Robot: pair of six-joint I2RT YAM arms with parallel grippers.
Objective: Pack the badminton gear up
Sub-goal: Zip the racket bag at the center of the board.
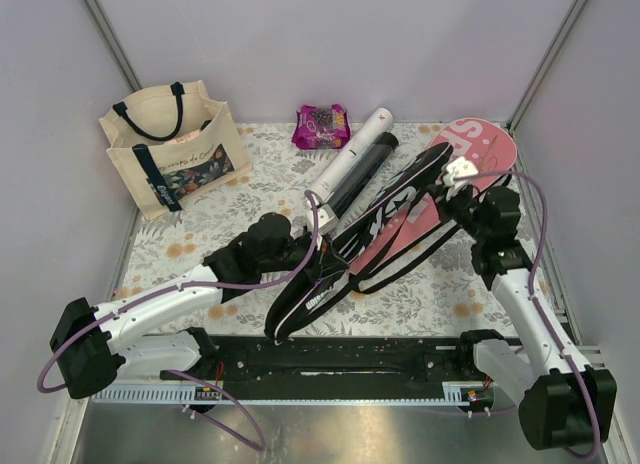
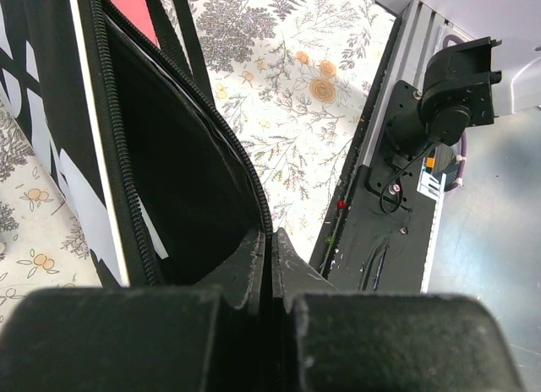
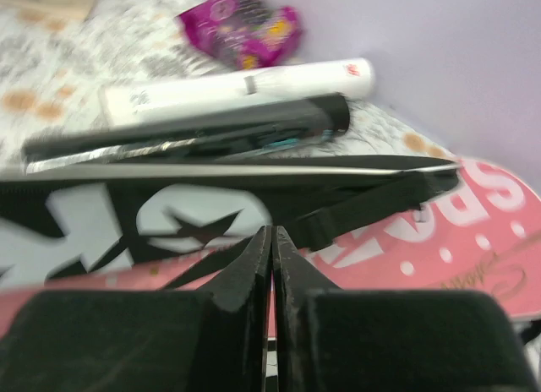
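On the floral table (image 1: 440, 284) I see the black cover (image 1: 380, 219) running diagonally from near the arm bases toward the far right, partly over the pink cover (image 1: 485, 144), with the cream tote (image 1: 175, 149) standing far left. The white tube (image 1: 352, 154) and black tube (image 1: 362, 174) lie side by side just left of the covers, the purple snack packet (image 1: 321, 126) beyond them. My left gripper (image 2: 270, 240) has its jaws pinched on the black cover's gaping zipper edge; my right gripper (image 3: 271, 236), at the cover's far end, has its jaws pressed together beside a black strap, and I cannot tell whether anything is caught.
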